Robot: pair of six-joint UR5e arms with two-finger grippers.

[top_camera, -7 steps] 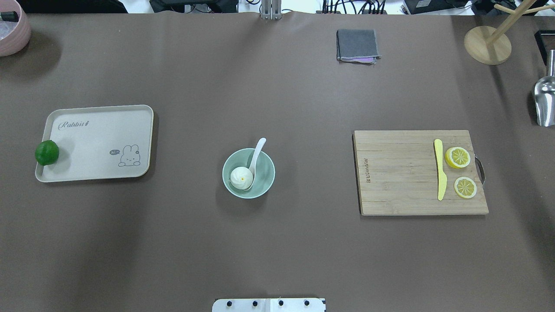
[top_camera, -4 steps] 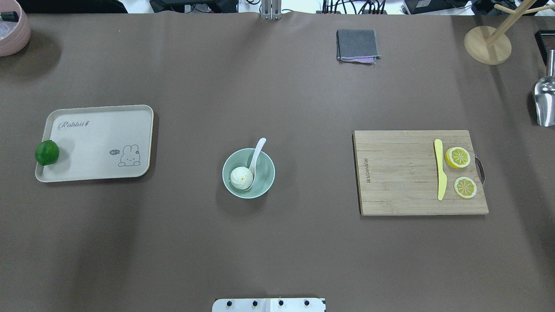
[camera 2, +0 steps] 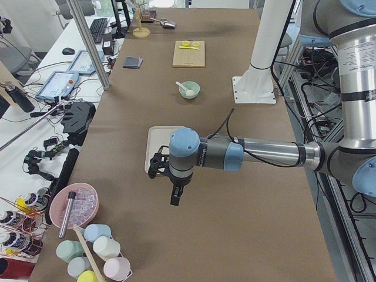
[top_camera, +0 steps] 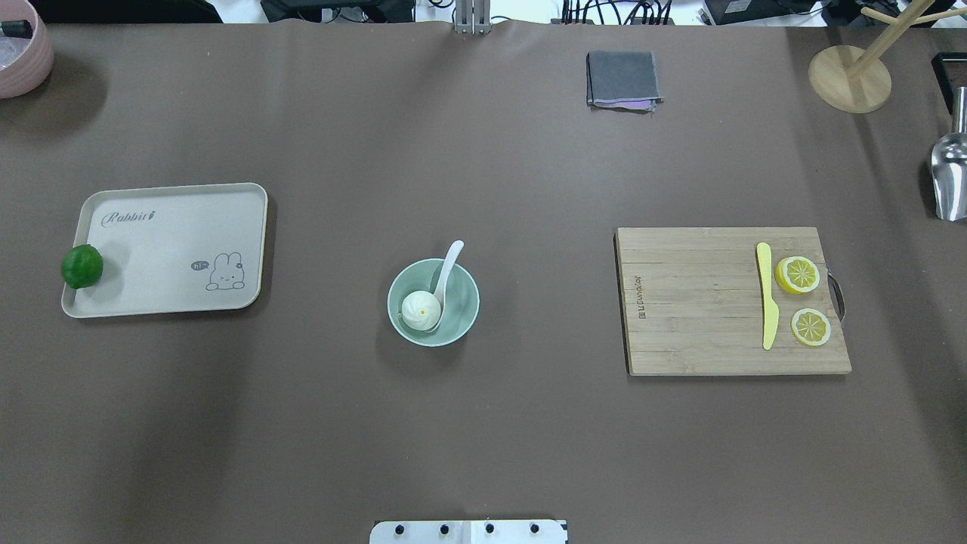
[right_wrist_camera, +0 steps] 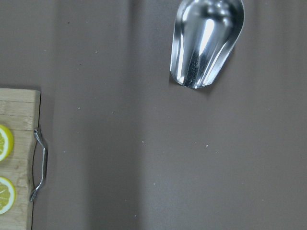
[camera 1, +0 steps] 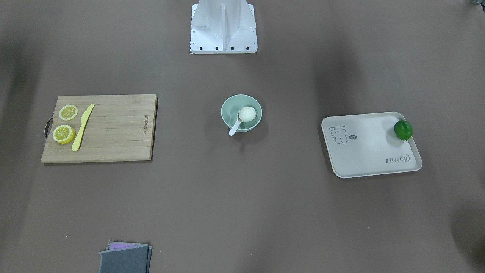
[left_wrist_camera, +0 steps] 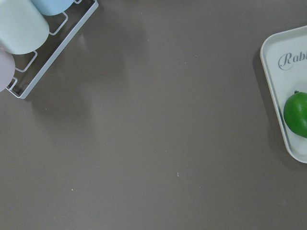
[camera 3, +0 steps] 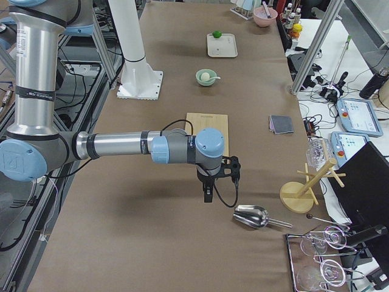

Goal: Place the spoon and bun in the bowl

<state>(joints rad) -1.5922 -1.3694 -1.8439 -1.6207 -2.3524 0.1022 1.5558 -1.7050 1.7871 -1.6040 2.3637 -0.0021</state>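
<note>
You see a matt brown covering over the worktop [top_camera: 483,151]. The bowl [top_camera: 462,302] looks smooth and glossy, the spoon [top_camera: 450,264] shiny white plastic. Near the right edge, the cutting board [top_camera: 695,302] is grained wood, the knife [top_camera: 767,298] yellow plastic, the scoop [right_wrist_camera: 206,43] mirror-bright metal. The tray [top_camera: 174,249] looks matt.

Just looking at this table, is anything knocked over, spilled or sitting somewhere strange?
Nothing stands out. The bun and spoon sit in the bowl, with the spoon's handle leaning out over its rim. The lime rests at the edge of the tray. Nothing looks spilled or broken.
</note>
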